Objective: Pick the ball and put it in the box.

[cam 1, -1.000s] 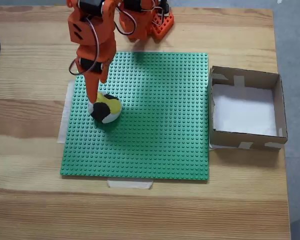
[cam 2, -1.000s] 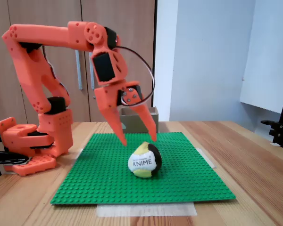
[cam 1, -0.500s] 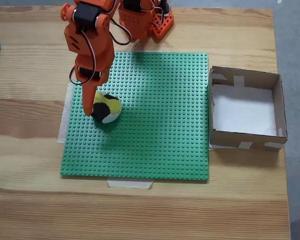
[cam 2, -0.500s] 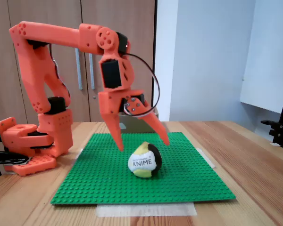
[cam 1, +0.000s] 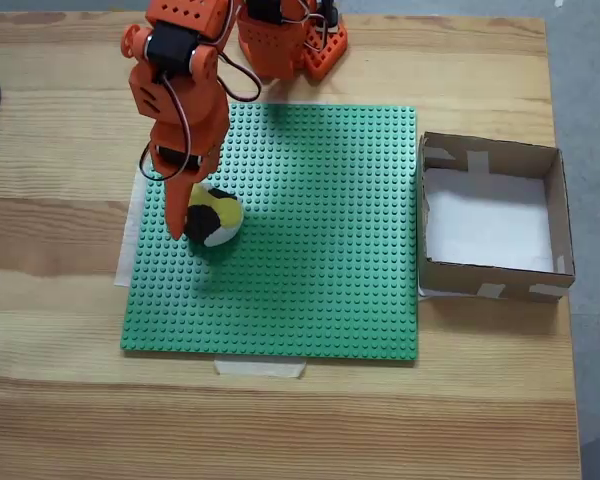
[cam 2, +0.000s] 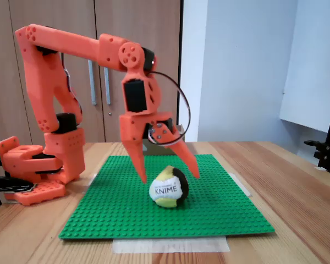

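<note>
The side-on fixed view reads "KNIME" on the ball (cam 2: 169, 188) and shows the gripper (cam 2: 171, 178) spread wide, holding nothing, its tips straddling the ball's top. The top-down fixed view shows the box (cam 1: 555, 211) at 3 o'clock from the ball (cam 1: 214, 217), which lies on the green mat (cam 1: 320, 250) by its 9 o'clock edge

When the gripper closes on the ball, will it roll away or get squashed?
The ball is round and sits free on the studded green baseplate, so a one-sided touch may roll it. It looks like soft patchwork, so probably it dents slightly. The open gripper straddles it, which should trap it.
</note>
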Controlling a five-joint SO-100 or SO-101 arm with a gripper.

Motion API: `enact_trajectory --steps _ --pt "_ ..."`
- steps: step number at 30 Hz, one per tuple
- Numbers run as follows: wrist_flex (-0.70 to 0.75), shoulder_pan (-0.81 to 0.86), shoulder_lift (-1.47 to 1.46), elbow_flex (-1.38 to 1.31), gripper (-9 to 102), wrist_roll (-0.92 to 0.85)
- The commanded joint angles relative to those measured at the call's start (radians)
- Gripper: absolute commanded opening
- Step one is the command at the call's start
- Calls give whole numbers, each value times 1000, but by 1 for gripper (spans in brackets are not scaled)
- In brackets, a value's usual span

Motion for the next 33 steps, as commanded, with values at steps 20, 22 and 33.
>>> enact_trajectory --steps 20,22,33 --pt "-153 -38 2 72 43 32" --pt "-152 -49 2 74 43 32" --pt "-166 -91 2 100 43 55"
